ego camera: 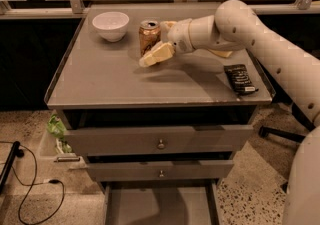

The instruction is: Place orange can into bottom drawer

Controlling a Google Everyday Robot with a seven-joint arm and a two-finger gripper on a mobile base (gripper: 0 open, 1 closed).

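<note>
Camera view looks down on a grey three-drawer cabinet (150,76), so going left to right. On the floor off the left side there's a black cable (30,189) looping about, plus something green and crumpled (56,128) tucked against the cabinet's left flank.

Up on the tabletop, a white bowl (111,25) sits in the back-left corner. Just right of it, near the middle of the tabletop, the orange can (149,36) stands upright on the surface, pull-tab top showing.

The gripper (157,44) is right at the can. Its cream fingers (159,53) are spread wide: one slants across the can's front-right side with its tip down near the tabletop, and the other pokes out behind the can. So the claw is open with the can roughly between the fingers, not clamped. Whether either finger actually touches the can, I can't tell.

Below, the two upper drawers with round knobs are pulled out a little. The bottom drawer (160,204) is pulled out further, its flat grey floor showing.

The white arm (240,24) comes in from the right. A black packet (240,78) lies flat near the right edge, toward the front corner.
</note>
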